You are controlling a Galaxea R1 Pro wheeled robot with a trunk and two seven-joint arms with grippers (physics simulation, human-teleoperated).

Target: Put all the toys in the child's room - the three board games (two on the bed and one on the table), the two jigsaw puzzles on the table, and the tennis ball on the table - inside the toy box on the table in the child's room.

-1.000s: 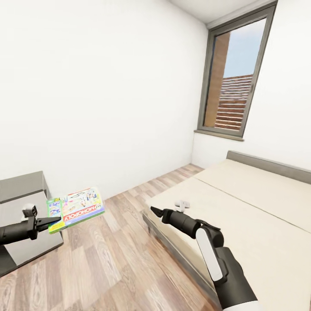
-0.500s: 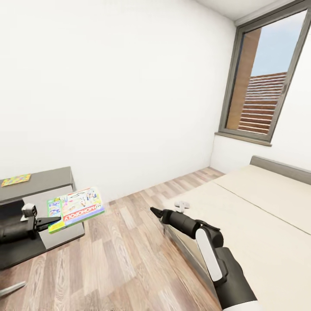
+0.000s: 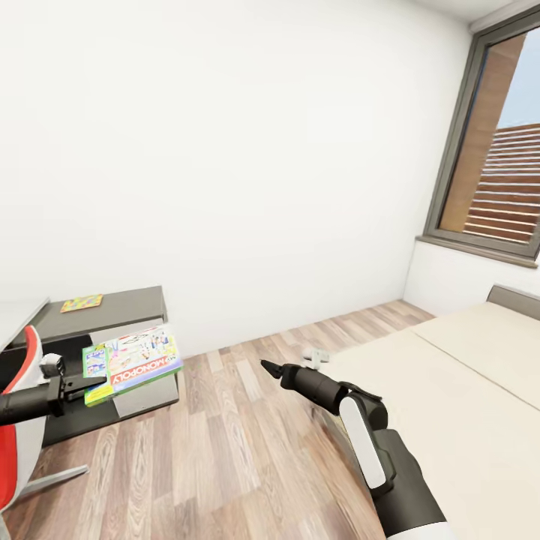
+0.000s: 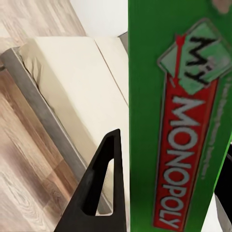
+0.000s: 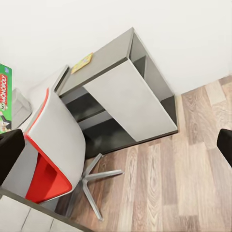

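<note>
My left gripper (image 3: pixel 81 386) is shut on the edge of the green-white Monopoly board game (image 3: pixel 133 361), holding it nearly flat above the floor. Up close, the green box (image 4: pixel 179 121) sits against one black finger (image 4: pixel 104 183). A corner of the box (image 5: pixel 4 96) also shows in the right wrist view. My right gripper (image 3: pixel 268 367) hangs open and empty over the wood floor, beside the bed (image 3: pixel 465 390). One jigsaw puzzle (image 3: pixel 82 303) lies on the dark-grey cabinet part of the table (image 3: pixel 127 304), seen again as a small bright puzzle box (image 5: pixel 82 63). The grey toy box is partly in view on the table, at the left edge of the right wrist view.
A red-and-white swivel chair (image 3: pixel 16 420) stands at the far left in front of the cabinet; its star base (image 5: pixel 94 181) rests on the floor. A white wall lies ahead and a dark-framed window (image 3: pixel 502 180) at the right. Wood floor (image 3: pixel 225 435) runs between cabinet and bed.
The whole view has swung to the left: the window and bed slid right, and the cabinet, puzzle and chair came in. Both grippers keep their pose, and the Monopoly box is still held.
</note>
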